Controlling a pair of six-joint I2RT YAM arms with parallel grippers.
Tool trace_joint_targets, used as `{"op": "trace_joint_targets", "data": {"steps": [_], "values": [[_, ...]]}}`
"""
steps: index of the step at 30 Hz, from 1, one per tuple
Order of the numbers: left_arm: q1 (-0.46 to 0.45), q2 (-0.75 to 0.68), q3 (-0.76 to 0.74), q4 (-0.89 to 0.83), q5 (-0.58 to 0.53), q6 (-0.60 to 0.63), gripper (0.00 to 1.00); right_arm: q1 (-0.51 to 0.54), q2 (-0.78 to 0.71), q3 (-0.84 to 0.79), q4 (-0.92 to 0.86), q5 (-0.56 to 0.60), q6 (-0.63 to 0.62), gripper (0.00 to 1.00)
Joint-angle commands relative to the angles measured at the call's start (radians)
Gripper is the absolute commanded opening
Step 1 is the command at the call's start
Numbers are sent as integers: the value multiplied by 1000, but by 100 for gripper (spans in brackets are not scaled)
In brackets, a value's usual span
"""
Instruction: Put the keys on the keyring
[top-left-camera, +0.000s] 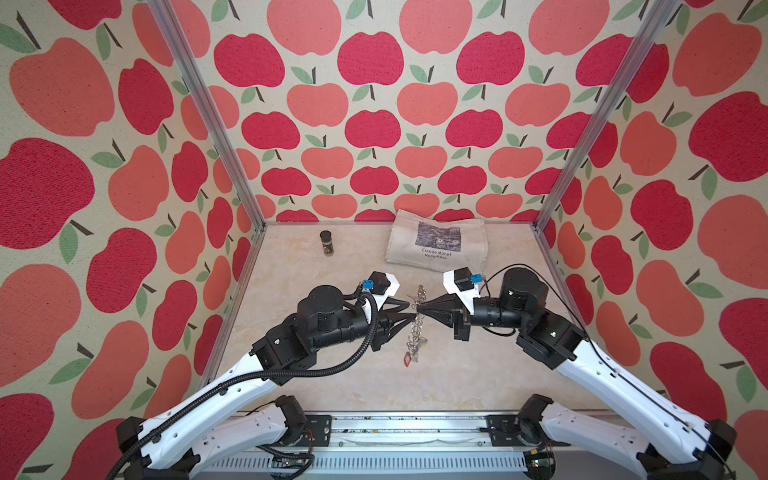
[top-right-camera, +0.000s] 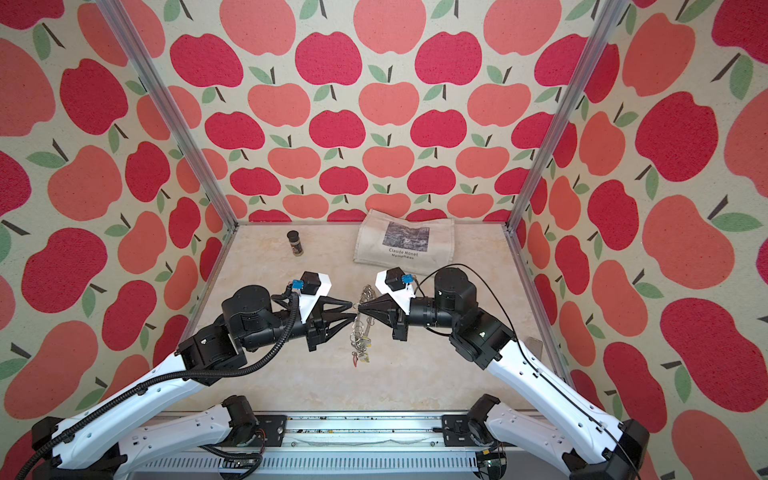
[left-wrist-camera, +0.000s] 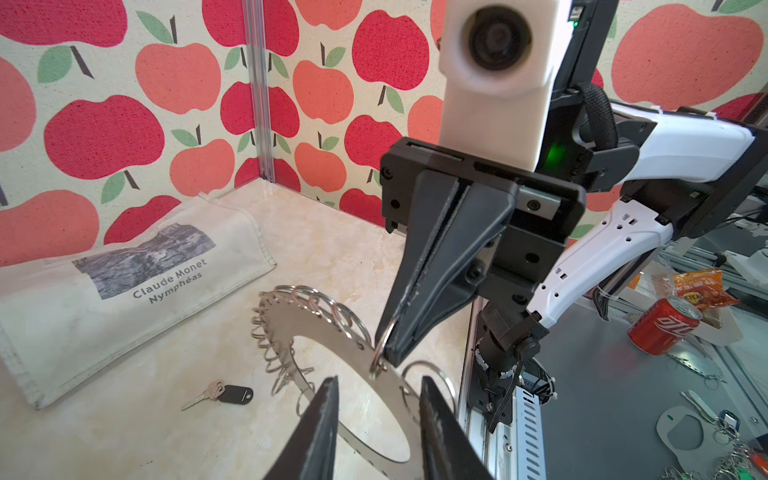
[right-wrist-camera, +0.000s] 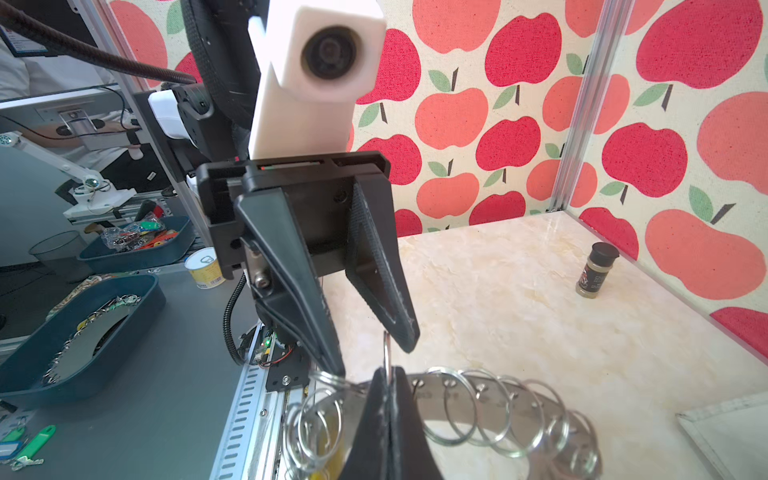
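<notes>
**Keys (left-wrist-camera: 217, 395), a small silver metal key on a black oval plastic tag, lie flat by the far end of the keyring (left-wrist-camera: 316, 328), a flat grey metal disc rimmed with wire rings**

Nearest the robot's base, a small red-framed plastic tag (top-left-camera: 407, 359) hangs at the keyring's near end. In both top views the keyring stands edge-on, its length running away from the base.

Midway along the keyring the two black grippers meet tip to tip. The right gripper (left-wrist-camera: 386, 353) has its jaws pressed together on one wire ring at the keyring's rim and carries the disc by it. Whether the disc's lower edge touches the table I cannot tell. The left gripper (right-wrist-camera: 374, 357) faces it from the keyring's other side. Its jaws are apart and hold nothing, and the pinched ring stands just beside one fingertip.

Past the grippers, the keys rest on the pale marbled table (left-wrist-camera: 124, 436) near the keyring's far end, lower than both sets of fingertips. Their long axis runs with the black tag toward the keyring's wire rings and the blade pointing away from the keyring. Neither top view shows them clearly.

Both grippers sit at the same spot on the keyring, so neither is much nearer. The left one is free, though, and its wrist view has the keys in sight. It probably has to drop toward the table off the keyring's far end and set its jaws across that axis.

Farther from the keyring lies a cream canvas bag (left-wrist-camera: 104, 299) with a grey printed picture.
</notes>
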Motion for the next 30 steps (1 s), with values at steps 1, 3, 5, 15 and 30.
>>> {"op": "trace_joint_targets", "data": {"steps": [1,3,5,15,30], "values": [[6,6,32,39,24,9,30,-5,-22,10,62,-32,17,0],[6,3,34,50,23,10,27,-5,-23,12,55,-35,14,0],[6,6,39,58,29,10,25,-5,-24,12,54,-35,12,0],[5,16,54,72,34,24,17,-4,-18,25,42,-52,11,0],[0,47,94,54,90,38,5,1,-14,41,31,-61,16,0]]}}
